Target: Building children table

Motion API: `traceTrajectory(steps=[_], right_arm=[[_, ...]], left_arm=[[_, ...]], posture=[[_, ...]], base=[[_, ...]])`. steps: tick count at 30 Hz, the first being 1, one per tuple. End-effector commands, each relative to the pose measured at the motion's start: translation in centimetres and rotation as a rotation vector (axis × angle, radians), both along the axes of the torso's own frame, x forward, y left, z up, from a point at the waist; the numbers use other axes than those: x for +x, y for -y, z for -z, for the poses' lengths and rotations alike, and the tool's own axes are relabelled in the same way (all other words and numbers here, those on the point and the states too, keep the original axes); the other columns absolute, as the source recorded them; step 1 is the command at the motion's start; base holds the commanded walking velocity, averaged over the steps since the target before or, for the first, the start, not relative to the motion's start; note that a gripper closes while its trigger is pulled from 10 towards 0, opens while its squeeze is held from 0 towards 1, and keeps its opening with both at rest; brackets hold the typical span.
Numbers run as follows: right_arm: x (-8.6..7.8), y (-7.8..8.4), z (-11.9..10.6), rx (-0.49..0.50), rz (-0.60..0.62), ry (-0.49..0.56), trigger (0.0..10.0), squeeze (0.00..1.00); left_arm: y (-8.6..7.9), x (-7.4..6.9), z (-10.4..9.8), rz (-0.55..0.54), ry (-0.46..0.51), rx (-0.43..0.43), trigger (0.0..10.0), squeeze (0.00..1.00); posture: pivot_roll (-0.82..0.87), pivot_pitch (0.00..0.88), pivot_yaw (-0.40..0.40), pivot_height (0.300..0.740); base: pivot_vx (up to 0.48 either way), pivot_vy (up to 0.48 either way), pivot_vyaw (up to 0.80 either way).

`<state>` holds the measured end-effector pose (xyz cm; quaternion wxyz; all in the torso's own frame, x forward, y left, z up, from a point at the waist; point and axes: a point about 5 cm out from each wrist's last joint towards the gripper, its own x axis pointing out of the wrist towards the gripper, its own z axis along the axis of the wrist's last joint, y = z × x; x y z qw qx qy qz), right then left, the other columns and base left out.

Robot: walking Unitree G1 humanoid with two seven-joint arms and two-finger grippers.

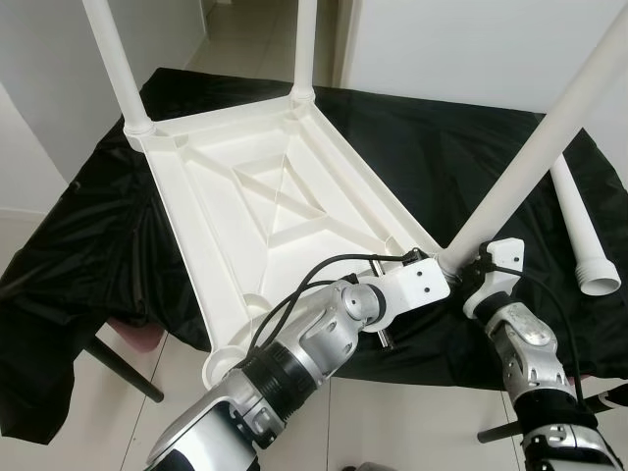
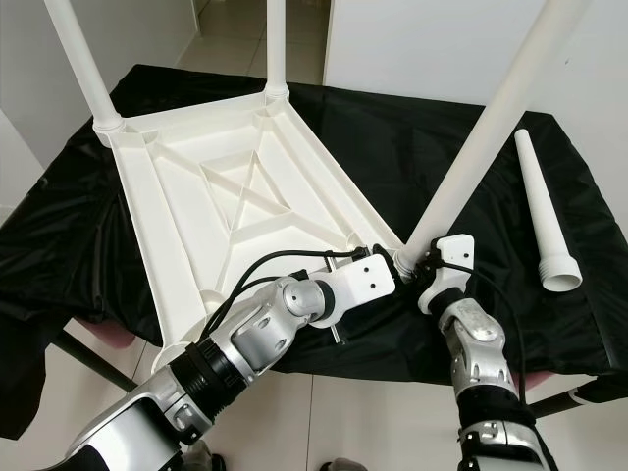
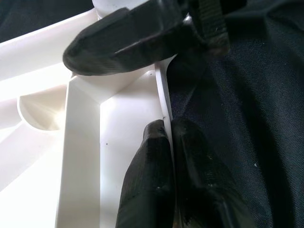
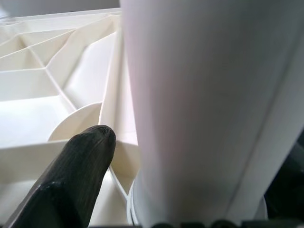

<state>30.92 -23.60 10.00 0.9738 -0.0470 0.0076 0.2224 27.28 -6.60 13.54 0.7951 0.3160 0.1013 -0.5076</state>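
The white tabletop (image 1: 265, 206) lies upside down on the black cloth (image 1: 88, 235), two legs (image 1: 116, 61) upright at its far corners. My left gripper (image 3: 168, 137) is pinched shut on its near side rim by the corner. My right gripper (image 1: 461, 267) is open at the base of a third, tilted leg (image 1: 535, 147) at that corner's socket. A fourth leg (image 2: 542, 211) lies loose on the cloth to my right
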Motion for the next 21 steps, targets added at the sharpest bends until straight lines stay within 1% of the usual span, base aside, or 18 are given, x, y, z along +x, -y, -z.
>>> traceTrajectory(steps=[1,4,5,9,16,17,18,19,21], right_arm=[[-1.5,0.2,3.5,-0.024,-0.039,-0.173,10.0,0.0],[-1.6,1.0,3.7,-0.028,-0.053,-0.202,10.0,0.0],[-1.6,1.5,3.6,-0.036,-0.067,-0.214,10.0,0.0],[-1.5,2.1,3.4,-0.067,-0.078,-0.223,10.0,0.0],[-1.4,2.3,3.3,-0.071,-0.103,-0.228,10.0,0.0],[-1.3,2.2,3.3,-0.06,-0.118,-0.231,0.4,0.0],[-1.3,2.2,3.3,-0.06,-0.118,-0.231,0.4,0.0],[-1.3,2.1,3.4,-0.052,-0.129,-0.232,0.0,0.0],[-1.4,2.0,3.5,-0.045,-0.14,-0.235,0.0,0.0]], left_arm=[[0.8,-0.7,0.0,0.07,0.0,0.016,10.0,0.0],[0.8,-0.7,-0.1,0.071,0.001,0.016,10.0,0.0],[0.8,-0.7,0.0,0.072,0.0,0.017,10.0,0.0],[0.7,-0.7,0.0,0.074,-0.001,0.019,10.0,0.0],[0.6,-0.7,0.0,0.075,0.0,0.022,10.0,0.0],[0.6,-0.7,0.0,0.075,0.0,0.023,10.0,0.0],[0.6,-0.7,0.0,0.075,0.0,0.023,10.0,0.0],[0.6,-0.7,0.1,0.075,0.0,0.024,10.0,0.0],[0.6,-0.7,0.1,0.075,0.0,0.025,10.0,0.0]], posture=[[0.0,0.033,0.002,0.74],[0.0,0.032,0.003,0.74],[0.01,0.031,0.007,0.74],[0.01,0.029,0.012,0.74],[0.01,0.028,0.014,0.74],[0.01,0.026,0.017,0.74],[0.01,0.026,0.017,0.74],[0.01,0.025,0.018,0.74],[0.01,0.025,0.018,0.74]], base=[[0.0,0.0,0.0],[0.0,0.0,0.0],[0.0,0.0,0.0],[0.0,0.0,0.0],[0.0,0.0,0.0],[0.0,0.0,0.0],[0.0,0.0,0.0],[0.0,0.0,0.0],[0.0,0.0,0.0]])
